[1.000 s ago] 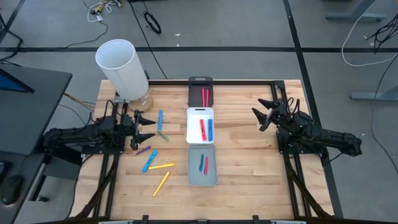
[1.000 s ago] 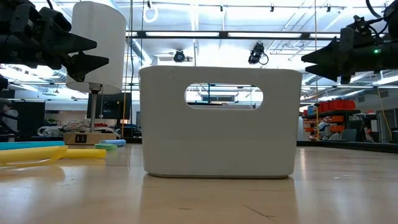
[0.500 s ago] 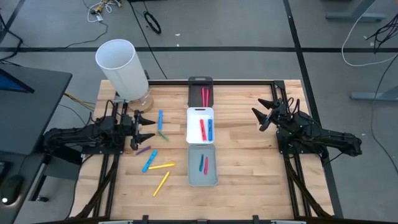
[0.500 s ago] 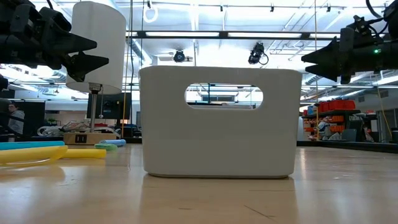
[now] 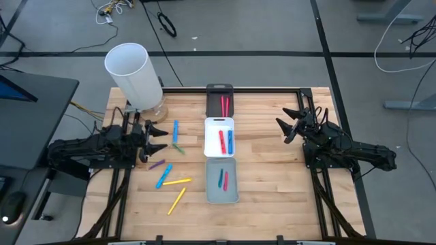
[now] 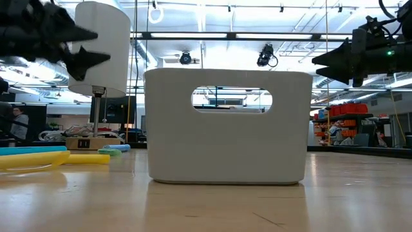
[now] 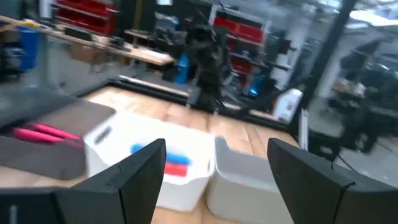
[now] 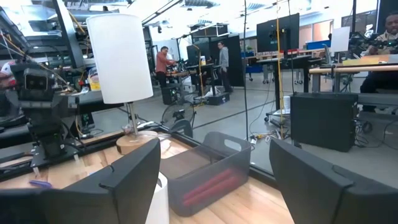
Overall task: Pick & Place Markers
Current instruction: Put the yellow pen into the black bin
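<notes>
Both grippers hover wide open and empty, left gripper (image 5: 161, 135) and right gripper (image 5: 285, 125) flanking the white tray (image 5: 219, 122); loose markers (image 5: 172, 182) lie left of it.

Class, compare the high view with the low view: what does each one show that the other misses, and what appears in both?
Only the high view shows the markers inside the three trays: red ones in the black tray, red and blue in the white tray, and in the grey tray. Only the low view shows the grey tray's handle slot and the room behind. Both show the white cylinder, yellow markers loose on the table, and both open end effectors: left, right.
</notes>
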Robot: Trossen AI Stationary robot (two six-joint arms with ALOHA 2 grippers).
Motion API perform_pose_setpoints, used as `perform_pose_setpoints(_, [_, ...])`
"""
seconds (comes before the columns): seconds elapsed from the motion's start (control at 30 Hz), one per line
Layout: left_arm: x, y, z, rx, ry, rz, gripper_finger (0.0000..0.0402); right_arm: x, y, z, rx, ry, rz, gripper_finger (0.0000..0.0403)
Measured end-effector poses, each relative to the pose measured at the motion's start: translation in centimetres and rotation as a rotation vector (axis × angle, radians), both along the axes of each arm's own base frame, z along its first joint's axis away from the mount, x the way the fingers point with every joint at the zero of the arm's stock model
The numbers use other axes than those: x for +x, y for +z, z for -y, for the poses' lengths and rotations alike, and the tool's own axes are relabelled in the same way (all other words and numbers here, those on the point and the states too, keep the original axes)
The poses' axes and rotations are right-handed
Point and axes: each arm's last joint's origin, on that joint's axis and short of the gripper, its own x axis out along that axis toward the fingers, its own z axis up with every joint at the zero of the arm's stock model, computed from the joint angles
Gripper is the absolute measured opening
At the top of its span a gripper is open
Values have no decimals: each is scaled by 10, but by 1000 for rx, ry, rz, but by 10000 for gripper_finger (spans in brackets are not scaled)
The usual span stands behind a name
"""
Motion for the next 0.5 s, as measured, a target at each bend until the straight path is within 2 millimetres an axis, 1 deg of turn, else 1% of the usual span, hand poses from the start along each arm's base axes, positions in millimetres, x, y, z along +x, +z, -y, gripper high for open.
perform_pose_setpoints(0.07, [-4, 14, -1, -11, 47, -34, 288, 0, 0, 0, 0, 0, 0, 302])
perform_pose_setpoints(0.13, [-8, 22, -3, -26, 108, -97, 288, 0, 0, 0, 0, 0, 0, 302])
perform_pose_setpoints(0.23, [-12, 37, -5, -71, 196, -135, 288, 0, 0, 0, 0, 0, 0, 302])
perform_pose_setpoints(0.37, [-13, 47, -7, -209, 307, -200, 288, 0, 0, 0, 0, 0, 0, 302])
perform_pose_setpoints(0.5, [-11, 54, -8, -332, 340, -274, 288, 0, 0, 0, 0, 0, 0, 302])
